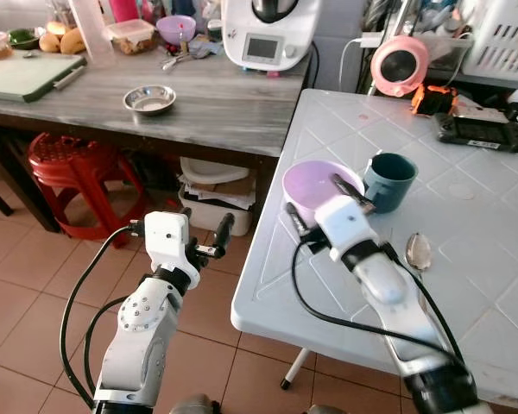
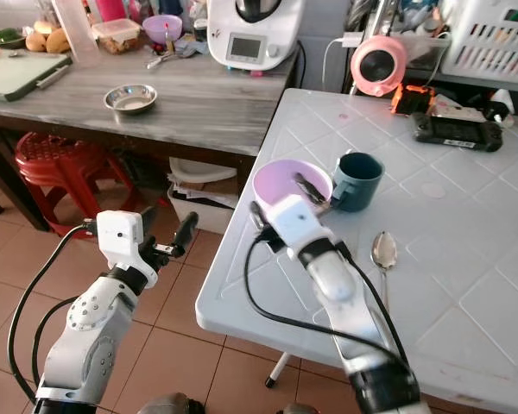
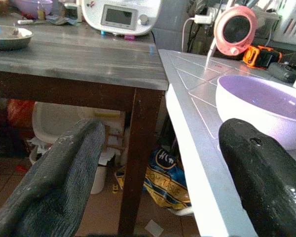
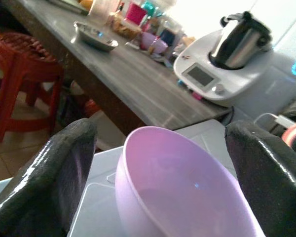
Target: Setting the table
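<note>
Purple bowl point(image 1: 315, 185): smooth plastic, slight sheen. White table point(image 1: 466, 259): moulded plastic, matt. Spoon point(image 1: 418, 251): shiny metal. Side counter point(image 1: 198, 99): grey-grained wood

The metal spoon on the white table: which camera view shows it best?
The right eye view: the metal spoon lies whole and unobstructed beside the right arm. In the left eye view the arm's cable crosses its handle; the wrist views face the lilac plastic bowl instead.

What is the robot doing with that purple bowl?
The robot is setting the table. Its right gripper is open, with one black finger on each side of the purple bowl on the white table. A dark green mug stands next to the bowl, and a spoon lies nearby. Its left gripper is open beside the table's edge, holding nothing.
</note>
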Robot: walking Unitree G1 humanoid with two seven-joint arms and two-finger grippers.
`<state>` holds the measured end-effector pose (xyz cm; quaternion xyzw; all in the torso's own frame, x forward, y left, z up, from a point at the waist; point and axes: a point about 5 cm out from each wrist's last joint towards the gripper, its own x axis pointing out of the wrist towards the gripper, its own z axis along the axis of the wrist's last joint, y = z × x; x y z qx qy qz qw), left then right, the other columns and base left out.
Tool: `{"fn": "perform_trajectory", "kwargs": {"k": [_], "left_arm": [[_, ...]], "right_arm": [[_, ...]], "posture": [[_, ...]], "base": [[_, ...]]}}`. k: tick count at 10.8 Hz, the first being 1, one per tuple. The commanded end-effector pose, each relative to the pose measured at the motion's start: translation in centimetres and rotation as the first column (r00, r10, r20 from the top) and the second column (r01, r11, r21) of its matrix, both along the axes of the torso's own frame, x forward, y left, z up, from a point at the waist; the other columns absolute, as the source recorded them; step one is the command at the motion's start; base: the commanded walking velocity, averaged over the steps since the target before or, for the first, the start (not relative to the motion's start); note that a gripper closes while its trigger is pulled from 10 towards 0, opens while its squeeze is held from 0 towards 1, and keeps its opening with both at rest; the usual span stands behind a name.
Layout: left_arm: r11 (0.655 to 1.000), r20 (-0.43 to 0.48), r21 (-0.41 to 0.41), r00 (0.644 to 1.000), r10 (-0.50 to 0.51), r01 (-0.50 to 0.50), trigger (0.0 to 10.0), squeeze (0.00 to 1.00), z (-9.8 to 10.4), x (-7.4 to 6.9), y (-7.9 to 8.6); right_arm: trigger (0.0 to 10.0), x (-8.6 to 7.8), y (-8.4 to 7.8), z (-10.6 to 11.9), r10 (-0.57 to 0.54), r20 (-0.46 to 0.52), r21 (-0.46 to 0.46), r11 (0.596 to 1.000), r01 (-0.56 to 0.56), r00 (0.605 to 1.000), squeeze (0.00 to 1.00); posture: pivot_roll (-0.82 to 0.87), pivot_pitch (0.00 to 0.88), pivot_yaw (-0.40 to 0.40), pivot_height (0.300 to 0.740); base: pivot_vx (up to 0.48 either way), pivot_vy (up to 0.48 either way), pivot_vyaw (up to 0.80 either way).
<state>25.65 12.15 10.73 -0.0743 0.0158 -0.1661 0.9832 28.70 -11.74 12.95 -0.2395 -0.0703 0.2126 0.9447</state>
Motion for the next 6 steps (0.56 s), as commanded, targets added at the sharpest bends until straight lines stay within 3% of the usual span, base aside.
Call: {"fn": "perform_trajectory", "kwargs": {"k": [1, 2, 6], "left_arm": [[1.000, 0.005, 0.006, 1.000, -0.016, 0.016, 10.0, 0.00, 0.4, -0.2, -0.1], [1.000, 0.003, 0.007, 1.000, -0.017, 0.017, 10.0, 0.00, 0.4, -0.2, -0.1], [0.998, -0.032, 0.021, 0.998, -0.051, 0.051, 10.0, 0.00, 0.0, -0.4, -0.4]], "right_arm": [[10.0, 0.5, 0.1, 0.0, 0.019, -0.025, -0.023, 1.000, -0.019, 1.000, 0.08], [10.0, 0.6, 0.1, 0.0, 0.034, -0.034, -0.029, 0.999, -0.035, 0.999, 0.00], [10.0, 2.9, -0.5, 0.8, -0.004, -0.139, -0.003, 1.000, 0.004, 0.990, 0.00]], "posture": [[0.05, 0.004, 0.013, 0.740], [0.05, 0.005, 0.013, 0.740], [0.04, 0.011, 0.015, 0.740]], "base": [[0.000, 0.000, 0.00], [0.000, 0.000, 0.00], [0.000, 0.000, 0.00]]}}
